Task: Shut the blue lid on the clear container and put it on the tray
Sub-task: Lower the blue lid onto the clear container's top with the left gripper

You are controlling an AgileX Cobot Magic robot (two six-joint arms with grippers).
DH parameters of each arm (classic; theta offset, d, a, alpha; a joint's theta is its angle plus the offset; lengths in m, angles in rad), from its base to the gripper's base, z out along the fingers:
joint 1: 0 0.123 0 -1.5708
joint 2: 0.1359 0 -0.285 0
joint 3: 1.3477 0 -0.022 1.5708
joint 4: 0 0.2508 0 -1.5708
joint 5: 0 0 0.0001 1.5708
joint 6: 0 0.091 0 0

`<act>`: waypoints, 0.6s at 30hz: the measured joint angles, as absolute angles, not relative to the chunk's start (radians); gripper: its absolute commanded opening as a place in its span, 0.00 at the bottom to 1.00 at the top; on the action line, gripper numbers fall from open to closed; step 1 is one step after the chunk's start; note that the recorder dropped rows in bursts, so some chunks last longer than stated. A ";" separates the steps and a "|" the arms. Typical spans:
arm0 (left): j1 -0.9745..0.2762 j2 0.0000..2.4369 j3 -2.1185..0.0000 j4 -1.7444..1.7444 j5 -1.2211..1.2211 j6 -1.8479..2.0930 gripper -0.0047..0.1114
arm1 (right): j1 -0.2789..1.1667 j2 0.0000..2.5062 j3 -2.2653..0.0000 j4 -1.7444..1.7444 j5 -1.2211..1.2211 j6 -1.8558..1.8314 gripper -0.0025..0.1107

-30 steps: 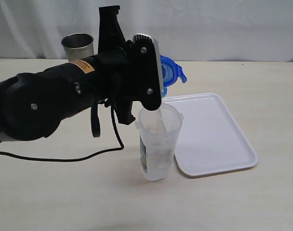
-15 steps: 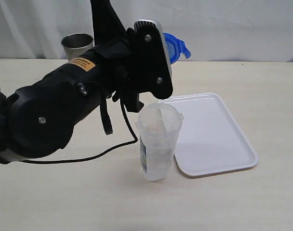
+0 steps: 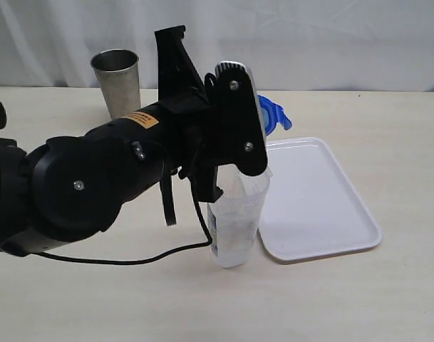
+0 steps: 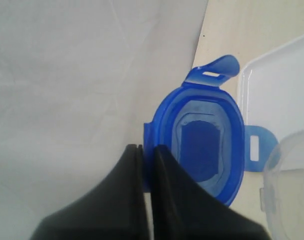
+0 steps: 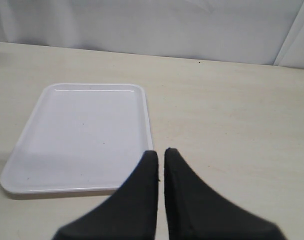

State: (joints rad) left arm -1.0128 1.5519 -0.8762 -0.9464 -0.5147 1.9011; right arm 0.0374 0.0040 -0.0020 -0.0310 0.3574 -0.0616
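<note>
One blue lid (image 4: 201,145) aloft, one clear container (image 3: 238,221) uncapped on the table (image 3: 95,299).
Nearest me, the container stands upright just beside the white tray (image 3: 323,206), its blue-green label too small to read. Above and beyond it, the left gripper (image 4: 147,149) pinches the lid by its edge. The right gripper (image 5: 160,152) hangs closed on nothing near the tray. Farther back, a steel cup (image 3: 117,78) stands before white drapes (image 3: 331,35).
</note>
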 measured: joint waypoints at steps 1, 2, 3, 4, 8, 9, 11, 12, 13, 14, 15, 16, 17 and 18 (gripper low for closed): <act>-1.015 1.552 -0.876 -0.946 -0.512 1.908 0.04 | 0.037 0.004 -0.002 -0.031 0.357 -0.062 0.06; -1.017 1.552 -0.876 -0.946 -0.507 1.913 0.04 | 0.037 0.004 -0.002 -0.031 0.357 -0.062 0.06; -1.022 1.552 -0.876 -0.949 -0.507 1.915 0.04 | 0.037 0.004 -0.002 -0.031 0.357 -0.062 0.06; -1.021 1.552 -0.876 -0.952 -0.507 1.919 0.04 | 0.037 0.004 -0.002 -0.031 0.357 -0.062 0.06; -1.023 1.552 -0.876 -0.996 -0.512 1.967 0.04 | 0.037 0.004 -0.002 -0.031 0.357 -0.062 0.06; -1.023 1.552 -0.876 -1.008 -0.521 1.982 0.04 | 0.037 0.004 -0.002 -0.031 0.357 -0.062 0.06; -1.023 1.552 -0.876 -1.038 -0.547 2.001 0.04 | 0.037 0.004 -0.002 -0.031 0.357 -0.062 0.06; -1.023 1.552 -0.876 -1.051 -0.563 2.010 0.04 | 0.037 0.004 -0.002 -0.031 0.357 -0.062 0.06; -1.023 1.552 -0.876 -1.061 -0.575 2.021 0.04 | 0.037 0.004 -0.002 -0.031 0.357 -0.062 0.06; -1.023 1.552 -0.876 -1.075 -0.586 2.028 0.04 | 0.037 0.004 -0.002 -0.031 0.357 -0.062 0.06; -1.023 1.552 -0.876 -1.088 -0.593 2.041 0.04 | 0.037 0.004 -0.002 -0.031 0.357 -0.062 0.06; -1.023 1.552 -0.876 -1.095 -0.598 2.048 0.04 | 0.037 0.004 -0.002 -0.031 0.357 -0.062 0.06; -1.023 1.552 -0.876 -1.103 -0.602 2.053 0.04 | 0.037 0.004 -0.002 -0.031 0.357 -0.062 0.06; -1.023 1.552 -0.876 -1.108 -0.602 2.057 0.04 | 0.037 0.004 -0.002 -0.031 0.357 -0.062 0.06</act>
State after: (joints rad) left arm -1.0230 1.5519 -0.8762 -1.1079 -0.6016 2.0568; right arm 0.0374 0.0040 -0.0020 -0.0310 0.3574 -0.0616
